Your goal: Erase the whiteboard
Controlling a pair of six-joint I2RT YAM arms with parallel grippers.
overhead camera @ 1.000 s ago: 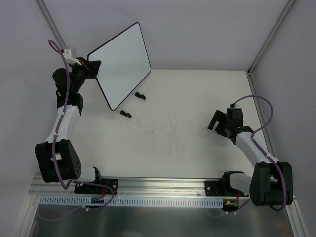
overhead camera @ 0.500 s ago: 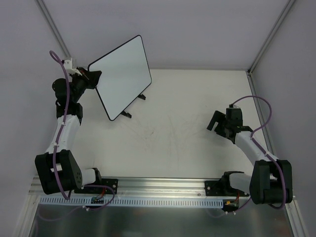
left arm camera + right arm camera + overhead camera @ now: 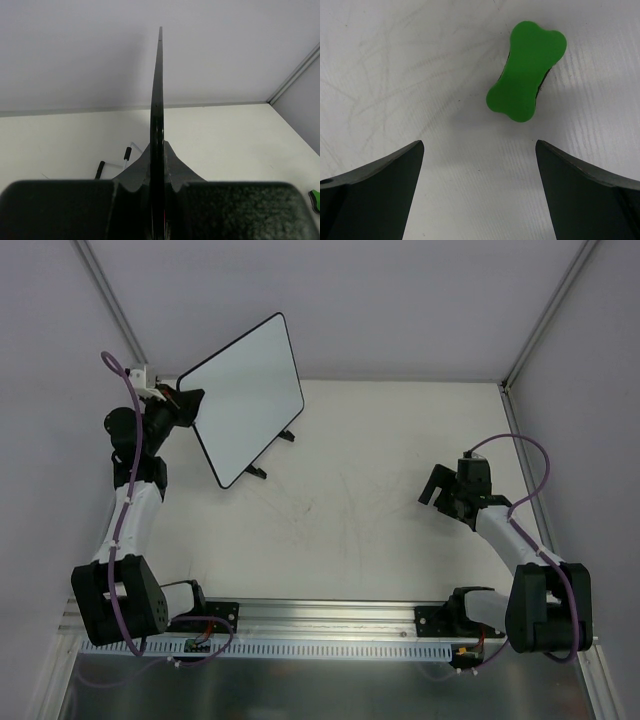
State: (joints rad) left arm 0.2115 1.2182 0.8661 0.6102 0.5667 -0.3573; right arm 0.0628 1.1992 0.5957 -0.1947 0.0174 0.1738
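The whiteboard (image 3: pixel 246 398) is a small white board with a thin black rim, tilted up at the back left, its face blank. Its two black stand feet (image 3: pixel 258 473) rest on or just above the table. My left gripper (image 3: pixel 190 402) is shut on the board's left edge. In the left wrist view I see the board edge-on (image 3: pixel 158 100) between my fingers (image 3: pixel 180 167). My right gripper (image 3: pixel 440 490) is open and empty above the table at the right. A green bone-shaped eraser (image 3: pixel 527 70) lies on the table just ahead of its open jaws.
The white tabletop (image 3: pixel 370 510) carries faint scuff marks. Grey walls and metal corner posts (image 3: pixel 545 315) close in the back and sides. An aluminium rail (image 3: pixel 320 625) runs along the near edge by both arm bases.
My left gripper has moved the board a little toward the near edge of the table. The right arm has barely moved.
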